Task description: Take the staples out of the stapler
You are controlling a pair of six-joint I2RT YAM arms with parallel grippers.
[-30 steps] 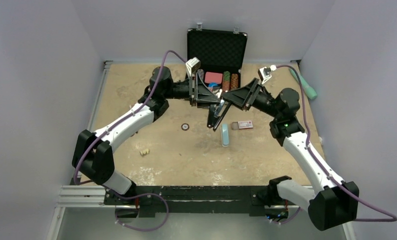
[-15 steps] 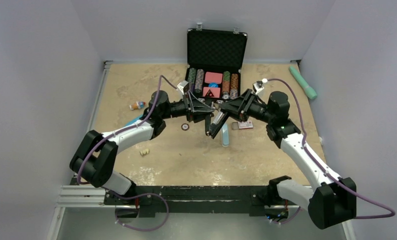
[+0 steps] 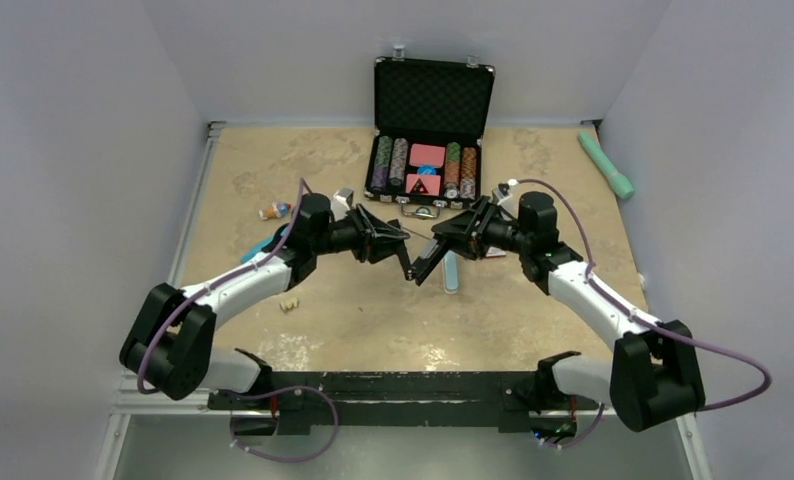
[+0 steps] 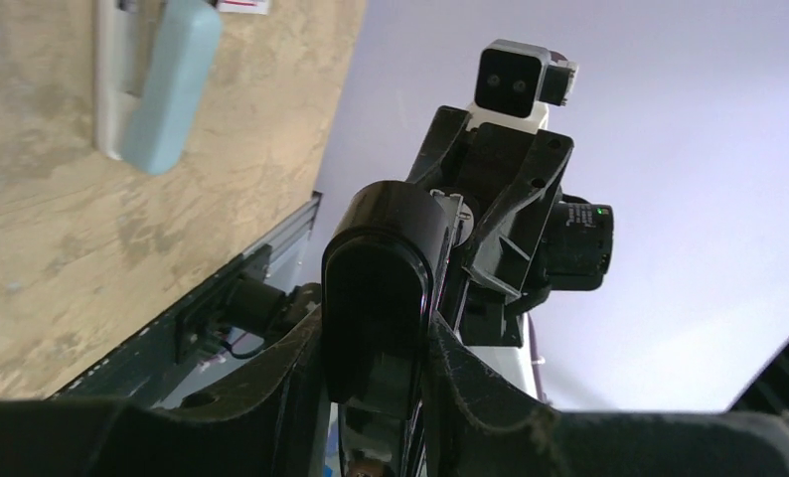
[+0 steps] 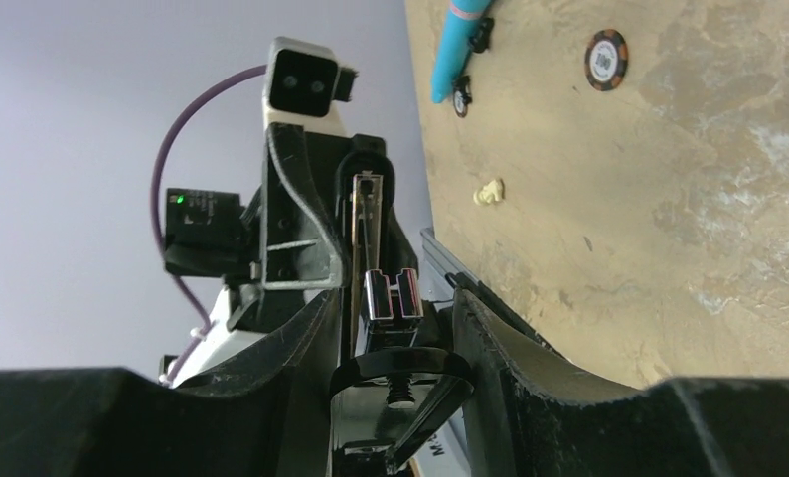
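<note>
Both arms reach out from the near edge and bend inward, so their wrists meet low over the middle of the tabletop. The left gripper and the right gripper face each other. Each has its jaws clamped on the black stapler (apparently one end apiece, going by the overhead view). The stapler is held between them above the tabletop. Its long axis slants from far right to near left, with the lower tip toward the near edge. It is glossy black with a rounded end. The right wrist view shows a thin metal rail and a shiny chrome block between the fingers. The staples themselves cannot be made out. A pale blue stapler lies on the tabletop just beside.
</note>
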